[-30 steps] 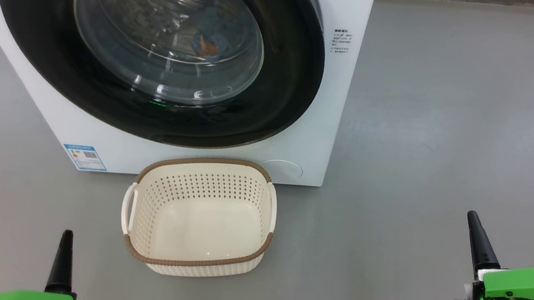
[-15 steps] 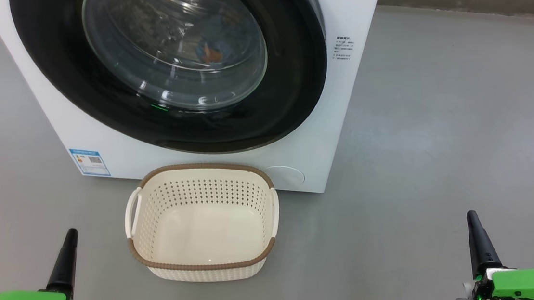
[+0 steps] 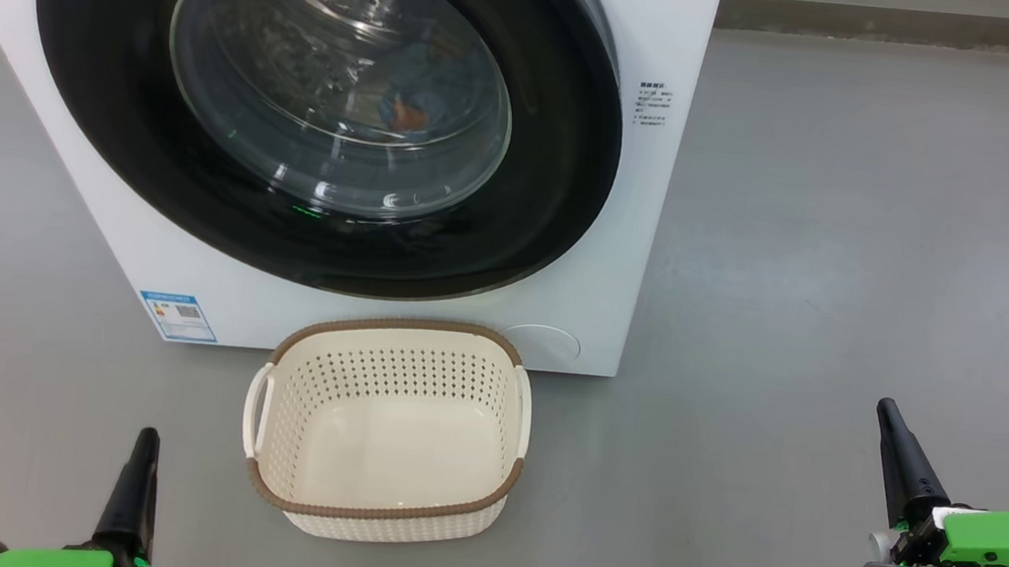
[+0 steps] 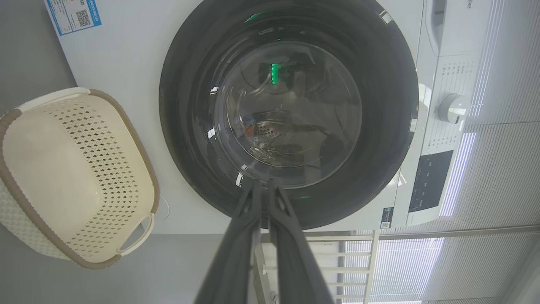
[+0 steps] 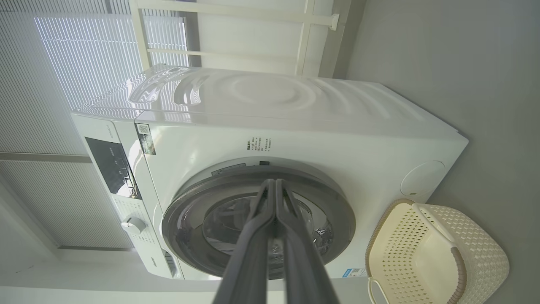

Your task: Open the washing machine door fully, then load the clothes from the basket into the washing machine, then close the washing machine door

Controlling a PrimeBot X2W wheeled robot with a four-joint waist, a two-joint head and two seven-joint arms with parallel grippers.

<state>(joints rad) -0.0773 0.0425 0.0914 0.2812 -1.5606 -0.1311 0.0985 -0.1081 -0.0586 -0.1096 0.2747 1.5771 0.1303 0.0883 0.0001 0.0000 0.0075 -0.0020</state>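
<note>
The washing machine [image 3: 648, 205] stands ahead, and its glossy black door [image 3: 99, 111] lies flat against the front. Through the glass window I see blue and orange clothes [image 3: 411, 104] in the drum. The cream basket [image 3: 397, 361] sits on the floor right before the machine with nothing in it. My left gripper [image 3: 147, 449] is at the lower left, shut, short of the basket. My right gripper [image 3: 889, 427] is at the lower right, shut, far from the machine. In the wrist views the left gripper [image 4: 263, 188] and the right gripper [image 5: 275, 183] both point at the door [image 4: 379, 105] [image 5: 190, 219], fingers pressed together and holding nothing.
Grey floor [image 3: 835, 258] stretches to the right of the machine. A blue label [image 3: 177, 316] and a round white flap [image 3: 543, 342] mark the machine's lower front. The control knob [image 4: 451, 107] sits on its panel. A white rack [image 5: 236, 25] and blinds stand behind the machine.
The whole head picture has slid a little down and to the right, so the camera moved. Both grippers stay shut near the bottom corners. The door and basket are unchanged.
</note>
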